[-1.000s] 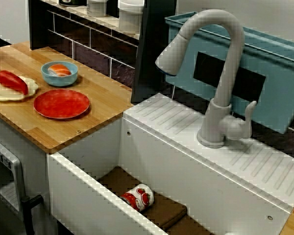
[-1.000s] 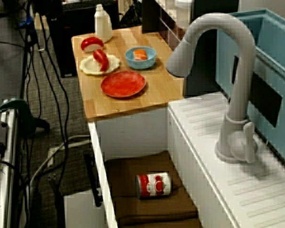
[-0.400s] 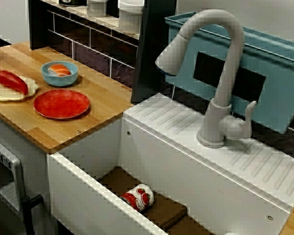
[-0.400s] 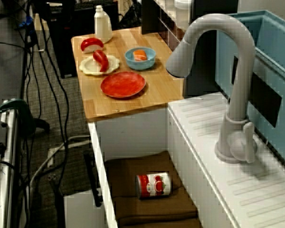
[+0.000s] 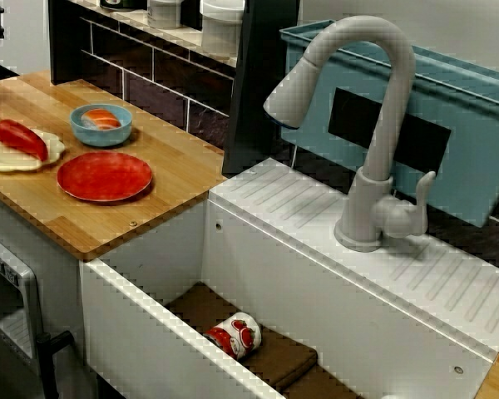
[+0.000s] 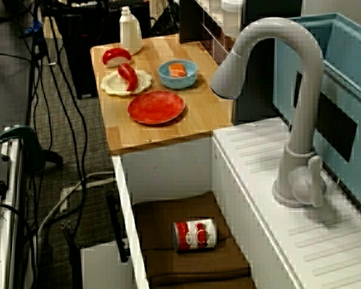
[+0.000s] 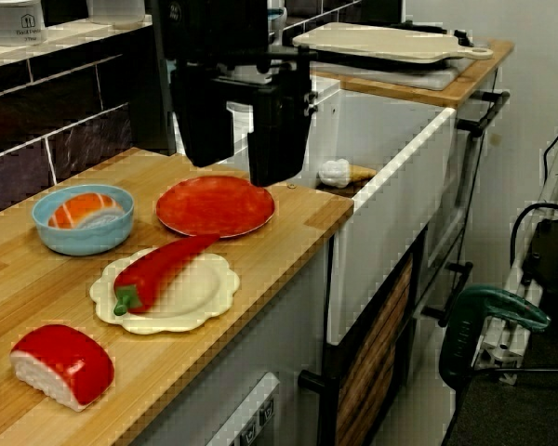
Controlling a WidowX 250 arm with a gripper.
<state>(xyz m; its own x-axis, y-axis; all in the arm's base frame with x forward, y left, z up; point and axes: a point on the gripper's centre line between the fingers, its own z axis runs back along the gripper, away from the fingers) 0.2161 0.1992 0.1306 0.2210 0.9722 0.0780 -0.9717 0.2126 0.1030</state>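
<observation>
In the view from the counter's end, my black gripper (image 7: pixel 240 172) hangs open high up and well away from a red plate (image 7: pixel 214 206) on the wooden counter (image 7: pixel 298 209), with nothing between its fingers (image 7: pixel 277 139). Left of the plate stands a blue bowl (image 7: pixel 84 216) holding a salmon sushi piece. A red chili pepper (image 7: pixel 163 269) lies across a cream scalloped plate (image 7: pixel 191 297) in front. In the view facing the faucet, only a dark sliver of the arm shows at the top left corner, far from the red plate (image 5: pixel 105 175).
A red and white sushi piece (image 7: pixel 63 364) lies near the counter's end, and a white bottle (image 6: pixel 130 30) stands behind it. A red can (image 6: pixel 195 234) lies on a brown mat in the sink. The grey faucet (image 5: pixel 374 125) and a blue rack (image 5: pixel 449 125) rise behind the sink.
A dark part of the arm has come into the top left corner of the view facing the faucet. The dishes, food and can have not moved.
</observation>
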